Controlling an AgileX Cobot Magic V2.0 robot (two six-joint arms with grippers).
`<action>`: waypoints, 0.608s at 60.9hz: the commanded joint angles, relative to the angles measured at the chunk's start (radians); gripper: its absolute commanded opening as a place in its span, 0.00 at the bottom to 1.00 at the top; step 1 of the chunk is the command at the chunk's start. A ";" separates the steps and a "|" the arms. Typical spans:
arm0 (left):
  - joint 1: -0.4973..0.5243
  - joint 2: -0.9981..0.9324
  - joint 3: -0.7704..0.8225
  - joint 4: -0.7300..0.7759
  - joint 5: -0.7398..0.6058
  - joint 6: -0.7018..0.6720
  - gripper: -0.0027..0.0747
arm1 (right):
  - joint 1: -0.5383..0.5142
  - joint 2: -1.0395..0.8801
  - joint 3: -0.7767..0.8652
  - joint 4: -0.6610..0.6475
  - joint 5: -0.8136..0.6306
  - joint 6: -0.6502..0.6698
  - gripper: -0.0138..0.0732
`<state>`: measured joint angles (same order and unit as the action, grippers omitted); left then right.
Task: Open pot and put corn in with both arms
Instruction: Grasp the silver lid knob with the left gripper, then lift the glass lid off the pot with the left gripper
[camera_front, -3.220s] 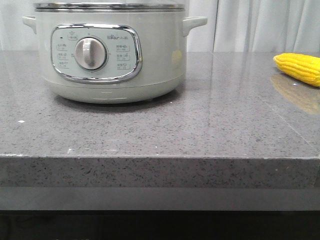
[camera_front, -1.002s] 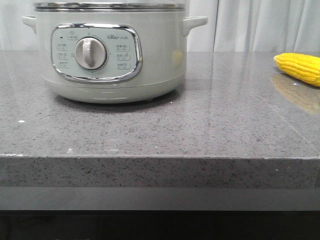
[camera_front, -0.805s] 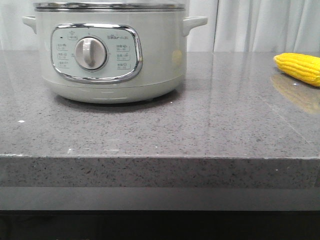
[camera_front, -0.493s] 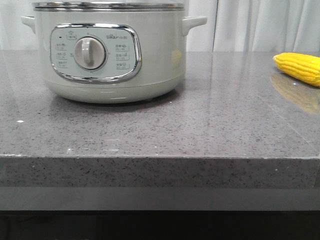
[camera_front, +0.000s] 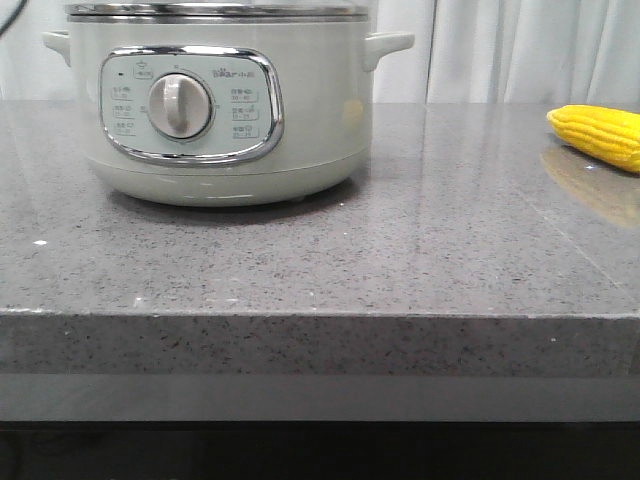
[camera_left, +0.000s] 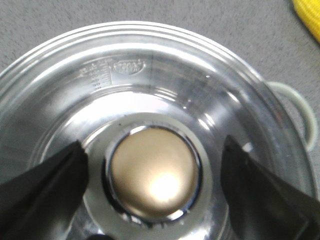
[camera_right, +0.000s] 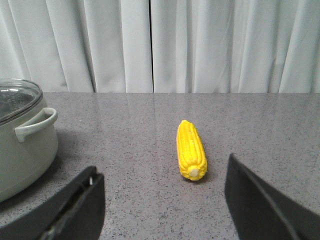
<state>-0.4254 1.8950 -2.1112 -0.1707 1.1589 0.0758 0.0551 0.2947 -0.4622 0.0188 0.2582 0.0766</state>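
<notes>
One large round pale-green electric pot (camera_front: 215, 100) of smooth glossy plastic stands at the left of a speckled grey stone-look countertop (camera_front: 400, 250), its chrome-framed control panel (camera_front: 190, 105) and single ribbed silver dial (camera_front: 180, 106) facing the front camera and its two looped side handles pointing left and right. Its lid is on: a clear glass dome with a bright metal rim (camera_left: 165, 35) and one rounded brushed-gold knob (camera_left: 152, 172) set in a chrome collar. The left gripper (camera_left: 152, 185) is spread wide above that lid, one dark matte finger (camera_left: 45, 185) on each side of the knob and clear of it. One bright yellow corn cob (camera_right: 191, 150), bumpy with rows of kernels, lies flat on the counter well to the right of the pot; in the front view its long axis runs left-right with the tapered tip toward the pot. The right gripper (camera_right: 162, 200) is open with nothing in it, its two black fingers (camera_right: 75, 205) apart short of the cob. Pleated pale curtains (camera_right: 200, 45) hang behind.
</notes>
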 joint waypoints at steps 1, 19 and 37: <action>-0.002 -0.016 -0.074 -0.029 -0.008 0.001 0.74 | -0.003 0.018 -0.037 -0.009 -0.075 0.002 0.77; 0.004 0.000 -0.076 -0.025 -0.011 0.001 0.66 | -0.003 0.018 -0.037 -0.009 -0.075 0.002 0.77; 0.011 0.000 -0.112 -0.025 0.031 0.001 0.55 | -0.003 0.018 -0.037 -0.009 -0.075 0.002 0.77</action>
<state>-0.4171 1.9372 -2.1829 -0.1742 1.1999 0.0774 0.0551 0.2947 -0.4622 0.0188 0.2582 0.0766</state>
